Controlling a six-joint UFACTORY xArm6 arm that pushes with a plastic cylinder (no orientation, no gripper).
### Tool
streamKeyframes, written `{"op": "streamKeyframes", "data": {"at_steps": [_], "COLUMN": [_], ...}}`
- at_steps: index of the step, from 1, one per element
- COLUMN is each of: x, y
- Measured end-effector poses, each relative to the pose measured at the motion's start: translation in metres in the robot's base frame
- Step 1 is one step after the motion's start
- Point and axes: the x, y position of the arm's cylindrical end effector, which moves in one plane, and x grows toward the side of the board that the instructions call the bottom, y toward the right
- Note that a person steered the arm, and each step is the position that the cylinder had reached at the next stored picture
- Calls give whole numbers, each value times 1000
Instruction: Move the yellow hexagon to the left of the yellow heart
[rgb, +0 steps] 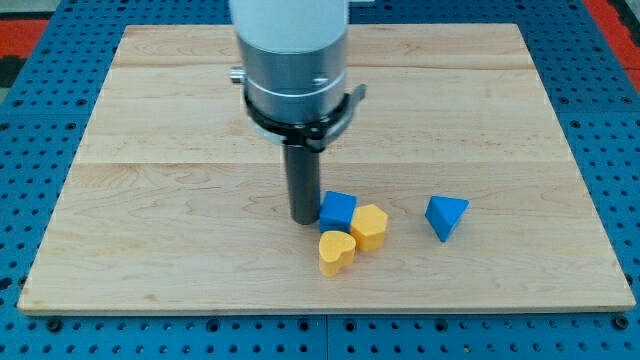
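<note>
The yellow hexagon (370, 227) lies on the wooden board (150, 200) a little below the view's middle. The yellow heart (336, 252) lies just below and to the left of it, touching or nearly touching it. A blue cube (338, 211) sits against the hexagon's upper left side. My tip (303, 219) stands on the board just left of the blue cube, touching or almost touching it, and above and left of the yellow heart.
A blue triangular block (445, 216) lies alone to the right of the cluster. The arm's wide silver body (292, 60) hangs over the board's upper middle. A blue perforated table (40, 120) surrounds the board.
</note>
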Motion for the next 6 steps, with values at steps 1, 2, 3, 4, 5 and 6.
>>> {"op": "streamKeyframes", "data": {"at_steps": [1, 2, 3, 4, 5, 6], "x": [8, 9, 16, -11, 15, 52], "y": [40, 86, 82, -17, -50, -3]}}
